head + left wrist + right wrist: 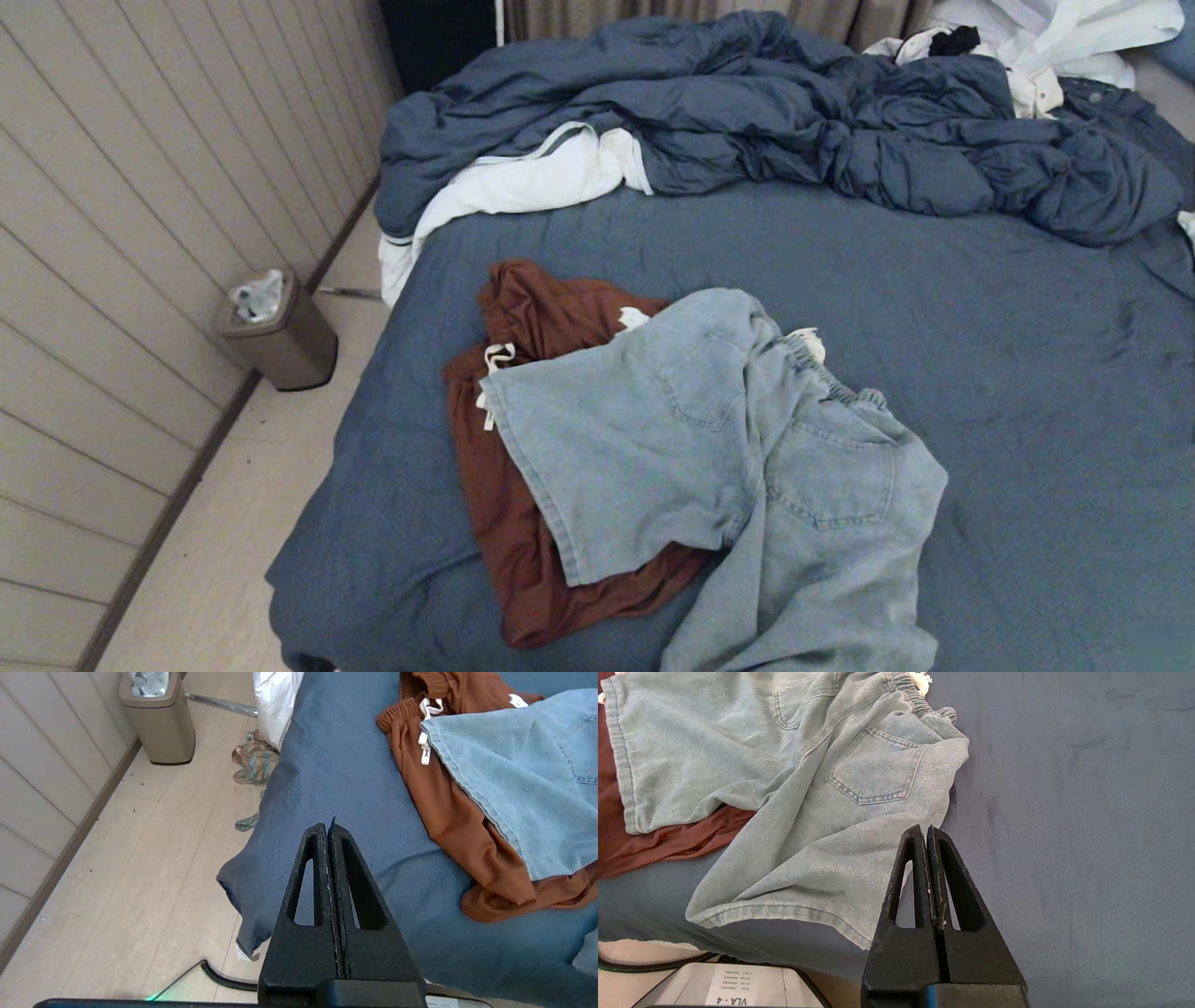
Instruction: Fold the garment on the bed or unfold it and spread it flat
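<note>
- The bed [1027, 373] filled most of the head view, its slate-blue sheet stretched flat across the near part of the mattress.
- The duvet [794, 121], matching blue with its white lining turned out at the robot's left end, lay bunched in a heap across the far side of the bed.
- A pair of light-blue denim shorts [728, 448] lay on the sheet near the front edge of the bed, back pockets up, one leg reaching toward the left and the other running down to the near edge.
- A rust-brown garment [523, 317] with a white drawstring lay beneath the denim shorts, showing past them on the left and far sides.
- White and dark clothing [1027, 37] was piled at the far right corner, beyond the duvet.
- A tan waste bin [280, 331] with a crumpled liner stood on the pale floor beside the panelled wall, left of the bed.
- A small patterned cloth [254, 760] lay on the floor by the bed's side, near the hanging white lining.
- The left pincer [328, 828] hung over the left front corner of the bed, its jaws pressed together and empty, apart from both garments.
- The right pincer [927, 833] hung above the sheet just beside the edge of the denim shorts' near leg, its jaws likewise pressed together and holding nothing.
- Neither arm showed in the head view.
- A black cable [649, 963] lay on the floor by the bed's front edge.
</note>
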